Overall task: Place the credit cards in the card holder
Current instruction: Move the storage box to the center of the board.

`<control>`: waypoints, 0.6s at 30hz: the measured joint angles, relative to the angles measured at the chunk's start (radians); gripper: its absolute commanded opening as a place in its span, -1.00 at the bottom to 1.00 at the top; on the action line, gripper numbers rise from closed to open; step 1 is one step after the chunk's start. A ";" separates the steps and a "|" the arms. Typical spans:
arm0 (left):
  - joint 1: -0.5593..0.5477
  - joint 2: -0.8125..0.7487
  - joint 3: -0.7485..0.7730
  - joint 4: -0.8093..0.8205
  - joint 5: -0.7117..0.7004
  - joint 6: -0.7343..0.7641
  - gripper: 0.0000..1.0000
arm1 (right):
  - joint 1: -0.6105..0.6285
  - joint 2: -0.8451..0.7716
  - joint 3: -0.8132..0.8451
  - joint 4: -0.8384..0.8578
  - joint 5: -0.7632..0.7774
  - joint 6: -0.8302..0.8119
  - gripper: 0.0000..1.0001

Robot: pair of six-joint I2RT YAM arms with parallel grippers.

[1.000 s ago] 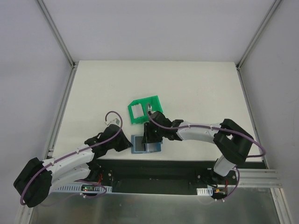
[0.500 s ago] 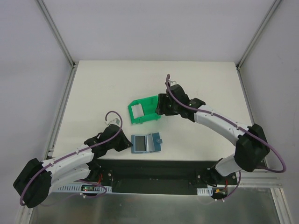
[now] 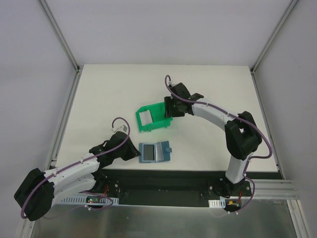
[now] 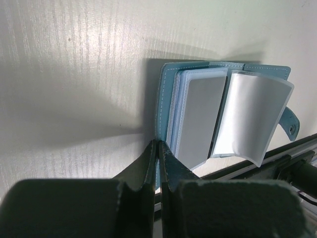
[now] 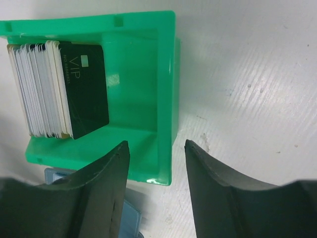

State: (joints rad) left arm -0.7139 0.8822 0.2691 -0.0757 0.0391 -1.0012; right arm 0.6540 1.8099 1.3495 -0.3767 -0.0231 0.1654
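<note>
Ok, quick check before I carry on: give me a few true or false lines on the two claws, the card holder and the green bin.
1. The left claw is shut on the card holder at its edge. True.
2. The card holder lies folded closed. False: it lies open, its clear sleeves fanned out.
3. The right claw is open over the green bin. True.
4. The right claw grips a card. False: it is empty; the credit cards stand stacked in the bin.
5. The dark card at the end of the stack reads VIP. True.
</note>
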 measured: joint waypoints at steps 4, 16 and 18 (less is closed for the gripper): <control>0.000 0.000 0.004 -0.009 0.000 0.003 -1.00 | 0.000 0.019 0.014 -0.012 0.015 -0.030 -0.22; 0.000 0.008 0.013 -0.018 0.000 0.007 -1.00 | -0.028 0.019 0.015 -0.023 0.063 -0.098 -0.54; 0.000 0.010 0.014 -0.018 0.000 0.007 -1.00 | -0.037 0.019 0.013 -0.023 0.064 -0.103 -0.55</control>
State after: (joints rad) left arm -0.7139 0.8921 0.2836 -0.0940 0.0395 -0.9939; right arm 0.6174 1.8290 1.3628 -0.4000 0.0414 0.0624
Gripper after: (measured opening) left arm 0.006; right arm 0.240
